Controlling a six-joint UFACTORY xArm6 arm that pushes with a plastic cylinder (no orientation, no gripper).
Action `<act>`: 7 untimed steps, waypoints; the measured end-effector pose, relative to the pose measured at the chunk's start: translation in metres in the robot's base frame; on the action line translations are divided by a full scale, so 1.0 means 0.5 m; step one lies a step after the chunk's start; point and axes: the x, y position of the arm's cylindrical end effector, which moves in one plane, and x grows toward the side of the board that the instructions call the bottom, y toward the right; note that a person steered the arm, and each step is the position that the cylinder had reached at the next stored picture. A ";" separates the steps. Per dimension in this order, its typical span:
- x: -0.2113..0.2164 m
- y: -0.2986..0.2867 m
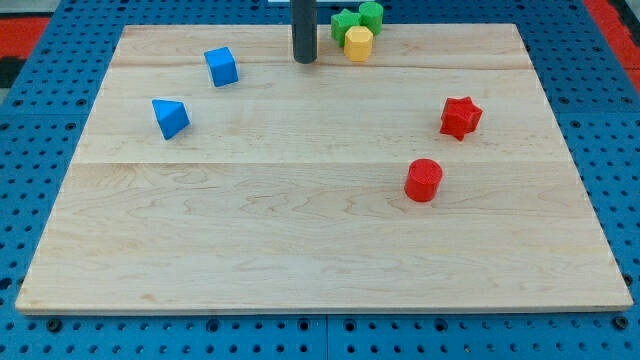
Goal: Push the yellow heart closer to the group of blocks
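Nearest the view's bottom, on the worktop, stands a red cylinder, then a red star and two blue blocks. Farther, my tip rests just left of the yellow block, which touches two green blocks. No jaws exist.

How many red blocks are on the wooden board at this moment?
2. The red star block lies right of the view's centre; the red cylinder sits below it, slightly to the left. None seems hidden.
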 end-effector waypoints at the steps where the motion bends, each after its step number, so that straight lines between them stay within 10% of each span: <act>1: -0.006 -0.002; 7: -0.089 -0.125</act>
